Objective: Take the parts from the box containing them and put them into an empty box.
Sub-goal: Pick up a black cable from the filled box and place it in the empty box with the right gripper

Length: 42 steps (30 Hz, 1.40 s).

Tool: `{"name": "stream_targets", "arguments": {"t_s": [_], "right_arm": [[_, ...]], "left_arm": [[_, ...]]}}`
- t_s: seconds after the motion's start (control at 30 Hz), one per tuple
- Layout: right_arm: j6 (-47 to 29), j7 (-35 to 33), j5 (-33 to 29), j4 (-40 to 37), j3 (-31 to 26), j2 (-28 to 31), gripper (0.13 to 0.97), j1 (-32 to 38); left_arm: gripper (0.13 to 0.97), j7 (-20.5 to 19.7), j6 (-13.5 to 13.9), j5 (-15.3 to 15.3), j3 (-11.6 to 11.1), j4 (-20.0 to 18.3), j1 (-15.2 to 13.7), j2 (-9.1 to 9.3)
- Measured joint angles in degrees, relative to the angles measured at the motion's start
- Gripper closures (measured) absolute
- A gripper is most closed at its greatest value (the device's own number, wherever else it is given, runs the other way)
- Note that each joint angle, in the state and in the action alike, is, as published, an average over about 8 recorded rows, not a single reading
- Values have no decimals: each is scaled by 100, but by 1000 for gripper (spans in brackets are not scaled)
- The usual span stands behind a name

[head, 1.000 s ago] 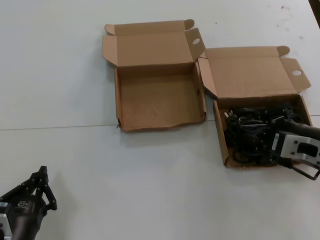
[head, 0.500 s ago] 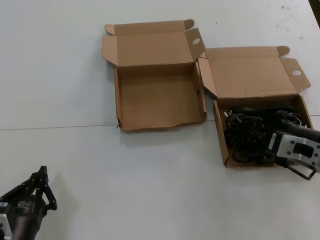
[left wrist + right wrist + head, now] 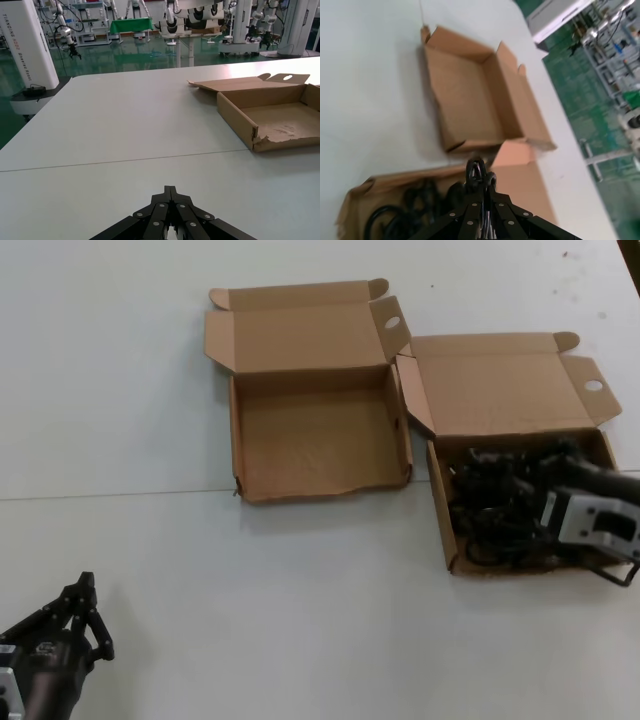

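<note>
While my left pincer rests closed and empty at the near left of the white bench, my right pincer is clamped on a loop of black power cords over the straight-rimmed cardboard box. Beside it to the left sits the ragged-rimmed cardboard box, bare inside.

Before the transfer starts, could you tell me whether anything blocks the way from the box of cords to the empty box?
Nothing visible does: the empty box sits open beside the full box, lids folded back, only their side walls between.
</note>
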Motion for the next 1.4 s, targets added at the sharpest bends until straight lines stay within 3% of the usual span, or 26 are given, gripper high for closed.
{"name": "stream_targets", "arguments": {"t_s": [0.27,0.47,1.13,1.4], "right_arm": [[-893,0,-233,1049,553,-590,934,219],[-1081,0,-21,1276,640,-944,934,494],[727,0,2024,-1379,-925,-562,934,1265],[1115,0,2864,-2000,-1478,-386,934,1499]], "left_arm": [[941,0,0,0,0,0,0,0],[941,0,0,0,0,0,0,0],[941,0,0,0,0,0,0,0],[941,0,0,0,0,0,0,0]]}}
